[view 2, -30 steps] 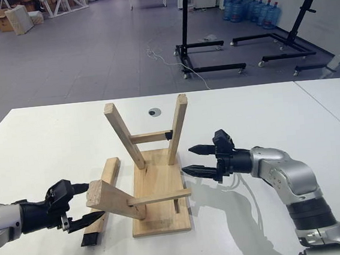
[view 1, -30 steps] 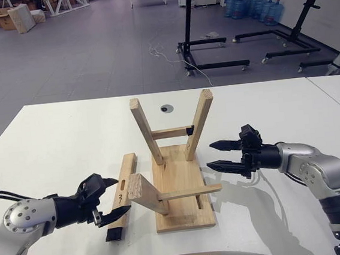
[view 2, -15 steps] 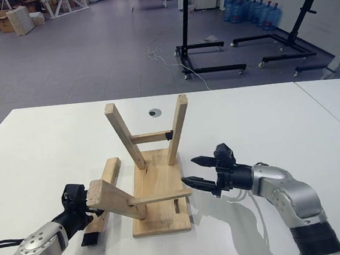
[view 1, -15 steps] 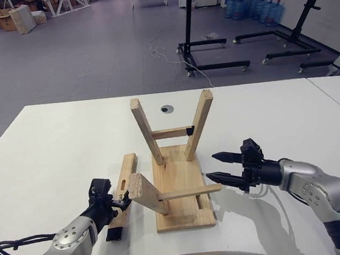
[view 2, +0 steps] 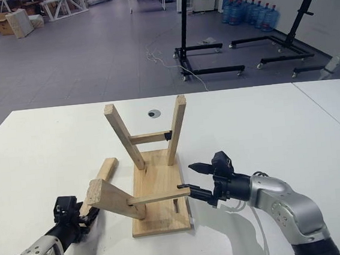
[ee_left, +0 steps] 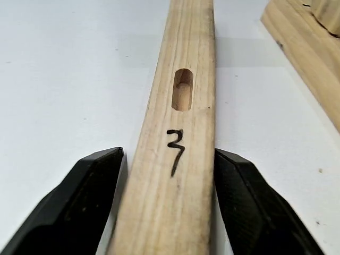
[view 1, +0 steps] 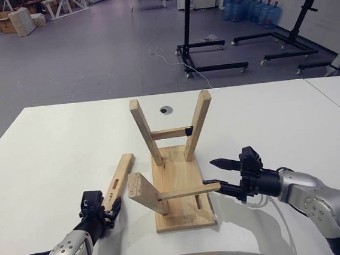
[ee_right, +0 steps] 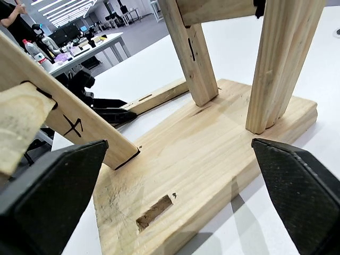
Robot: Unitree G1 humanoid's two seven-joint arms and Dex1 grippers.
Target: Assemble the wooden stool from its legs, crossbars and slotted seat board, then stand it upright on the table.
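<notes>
The slotted seat board [view 1: 178, 181] lies flat on the white table [view 1: 51, 145]. Two legs [view 1: 145, 133] joined by a crossbar [view 1: 169, 133] stand in its far end. A third leg [view 1: 143, 193] leans at its near left, with a crossbar [view 1: 188, 192] sticking out to the right. My right gripper [view 1: 218, 174] is open, and its lower finger is close to that crossbar's free end. A loose leg [ee_left: 180, 133] with a slot and a marked number lies on the table left of the board. My left gripper [ee_left: 170, 175] is partly open and closing, and its fingers [ee_left: 90, 186] straddle the near end.
A small round grommet [view 1: 166, 110] sits in the table beyond the stool parts. Bare table spreads to the left, right and far side. Black wheeled stands [view 1: 210, 45] are on the floor behind the table.
My left gripper dropped low and closed in around the loose leg's near end. My right gripper moved nearer and leftward, up to the free end of the sticking-out crossbar.
</notes>
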